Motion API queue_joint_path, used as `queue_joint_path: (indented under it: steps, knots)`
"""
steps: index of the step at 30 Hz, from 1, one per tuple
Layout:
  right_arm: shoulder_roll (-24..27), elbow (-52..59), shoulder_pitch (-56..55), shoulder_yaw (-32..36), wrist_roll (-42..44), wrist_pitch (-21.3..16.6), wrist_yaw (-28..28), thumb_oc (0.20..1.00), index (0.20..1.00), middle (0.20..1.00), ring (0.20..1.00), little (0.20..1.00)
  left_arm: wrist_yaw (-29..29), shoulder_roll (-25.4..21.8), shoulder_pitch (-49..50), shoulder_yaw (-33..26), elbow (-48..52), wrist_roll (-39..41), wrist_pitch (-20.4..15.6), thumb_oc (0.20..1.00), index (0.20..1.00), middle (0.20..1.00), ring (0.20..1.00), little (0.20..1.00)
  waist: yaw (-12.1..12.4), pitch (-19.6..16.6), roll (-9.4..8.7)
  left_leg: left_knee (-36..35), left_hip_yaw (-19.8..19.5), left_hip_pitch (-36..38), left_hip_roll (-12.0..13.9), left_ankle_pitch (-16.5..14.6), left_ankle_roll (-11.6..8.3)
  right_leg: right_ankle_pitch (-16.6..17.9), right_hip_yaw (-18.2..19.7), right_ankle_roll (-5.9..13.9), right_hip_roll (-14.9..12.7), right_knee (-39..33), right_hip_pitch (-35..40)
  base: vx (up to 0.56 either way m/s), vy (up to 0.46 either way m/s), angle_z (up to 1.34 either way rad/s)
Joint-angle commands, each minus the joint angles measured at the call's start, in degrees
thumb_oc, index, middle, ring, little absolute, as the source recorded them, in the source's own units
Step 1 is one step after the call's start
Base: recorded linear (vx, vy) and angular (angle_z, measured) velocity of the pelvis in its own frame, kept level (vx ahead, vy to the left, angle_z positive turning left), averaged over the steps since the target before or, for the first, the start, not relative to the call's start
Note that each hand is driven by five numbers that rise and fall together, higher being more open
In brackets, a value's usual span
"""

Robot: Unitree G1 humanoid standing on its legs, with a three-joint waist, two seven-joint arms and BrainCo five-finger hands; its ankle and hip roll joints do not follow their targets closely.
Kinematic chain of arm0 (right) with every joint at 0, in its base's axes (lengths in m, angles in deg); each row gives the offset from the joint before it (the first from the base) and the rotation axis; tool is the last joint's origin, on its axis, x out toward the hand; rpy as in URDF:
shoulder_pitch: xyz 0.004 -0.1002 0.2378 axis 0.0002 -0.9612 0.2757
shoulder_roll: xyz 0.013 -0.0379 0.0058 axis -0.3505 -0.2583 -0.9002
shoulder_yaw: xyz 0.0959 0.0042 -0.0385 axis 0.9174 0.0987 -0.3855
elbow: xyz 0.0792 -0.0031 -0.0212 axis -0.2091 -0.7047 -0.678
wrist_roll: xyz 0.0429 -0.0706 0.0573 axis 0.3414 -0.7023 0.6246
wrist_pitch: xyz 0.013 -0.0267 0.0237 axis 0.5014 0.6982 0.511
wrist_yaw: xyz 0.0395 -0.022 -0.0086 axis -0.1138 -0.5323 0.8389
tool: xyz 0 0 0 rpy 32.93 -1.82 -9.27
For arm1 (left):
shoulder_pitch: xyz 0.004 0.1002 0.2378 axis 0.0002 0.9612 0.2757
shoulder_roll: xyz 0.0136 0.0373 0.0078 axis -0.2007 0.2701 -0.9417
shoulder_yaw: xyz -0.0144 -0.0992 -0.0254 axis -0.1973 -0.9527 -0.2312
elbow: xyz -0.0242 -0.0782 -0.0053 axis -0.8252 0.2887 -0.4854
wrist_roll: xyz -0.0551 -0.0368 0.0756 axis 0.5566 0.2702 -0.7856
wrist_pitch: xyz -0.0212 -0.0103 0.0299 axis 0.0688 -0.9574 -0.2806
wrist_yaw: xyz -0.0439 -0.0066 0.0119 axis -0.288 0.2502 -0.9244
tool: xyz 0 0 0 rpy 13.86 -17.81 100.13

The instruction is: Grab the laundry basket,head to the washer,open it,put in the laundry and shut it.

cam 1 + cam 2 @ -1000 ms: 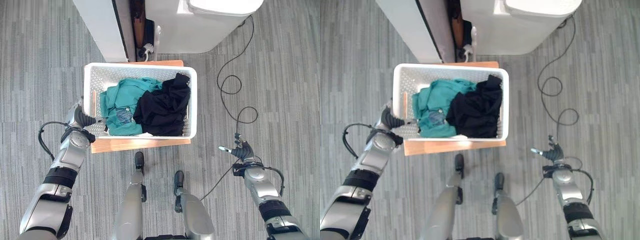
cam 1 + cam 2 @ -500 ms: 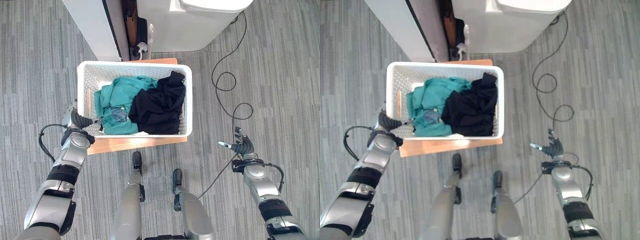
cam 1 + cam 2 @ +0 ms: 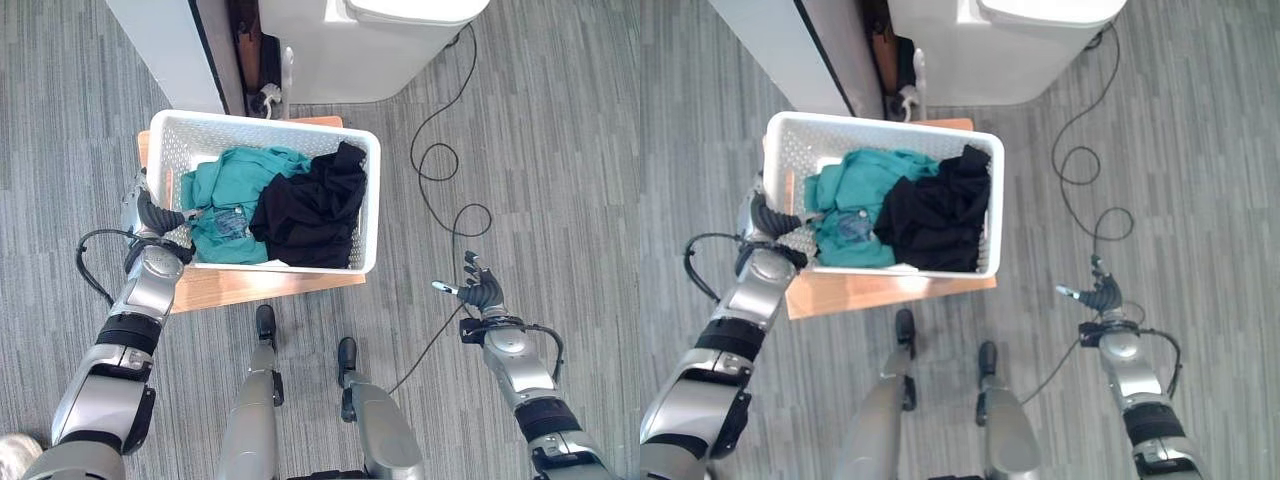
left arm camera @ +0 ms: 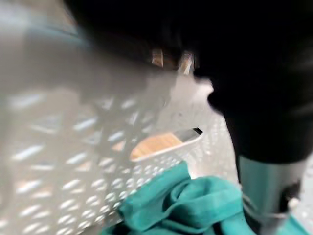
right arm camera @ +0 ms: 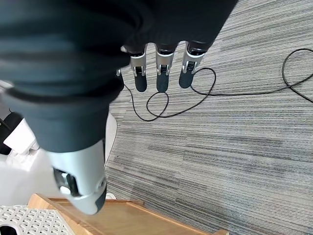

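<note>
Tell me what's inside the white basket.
The basket holds a teal garment on the robot's left and a black garment beside it, partly overlapping. A strip of perforated floor shows by the left wall; anything under the clothes is covered.

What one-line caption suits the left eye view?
Left hand is open at the white laundry basket of teal and black clothes; right hand hangs open.
</note>
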Motion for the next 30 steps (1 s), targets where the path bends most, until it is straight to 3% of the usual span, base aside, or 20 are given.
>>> queue_joint_path:
  steps: [1,13,20,30]
  knots:
    - [1.9,3.0,-2.3,0.5,0.4,-2.8,-1.2,1.0,1.0,1.0,1.0,1.0,-1.7,0.2,-3.5,-1.3,-3.6,0.1,-1.3,1.0,1.0,1.0,1.0,1.0,-0.1,-2.6,-0.36,8.6,-3.2,-1.5,2.5,-11.2,-2.37,8.0,0.8,1.02,-4.7,-1.9,-6.6,0.01,-0.017,-0.04]
    - [3.3,7.6,4.6,-0.6,0.6,-2.6,-3.8,1.0,1.0,1.0,1.0,1.0,-0.8,1.6,-5.5,1.3,-8.3,2.3,-0.6,1.0,1.0,1.0,1.0,1.0,0.5,-1.8,-0.93,10.4,-2.6,-2.4,2.9,-12.2,-1.87,8.5,1.8,1.31,-4.3,-1.5,-7.9,0.0,-0.005,-0.08]
    - [2.6,7.3,12.2,-3.5,0.2,0.1,-7.1,1.0,1.0,1.0,1.0,1.0,-1.7,3.3,-5.5,3.1,-5.1,3.5,-0.5,1.0,1.0,1.0,1.0,1.0,1.7,-1.6,-0.67,11.1,-2.9,-2.7,2.7,-12.4,-1.99,8.7,1.4,1.11,-4.5,-1.7,-7.6,0.0,0.0,-0.01]
    - [-0.7,-1.3,22.8,-9.7,-5.3,5.9,-9.7,1.0,1.0,1.0,1.0,1.0,-2.7,3.9,-7.6,5.2,-1.9,2.5,0.5,1.0,1.0,1.0,1.0,1.0,3.6,-1.4,-0.11,10.7,-3.9,-3.5,2.2,-12.0,-2.08,8.7,0.2,0.86,-4.7,-2.1,-7.2,0.0,0.003,0.02]
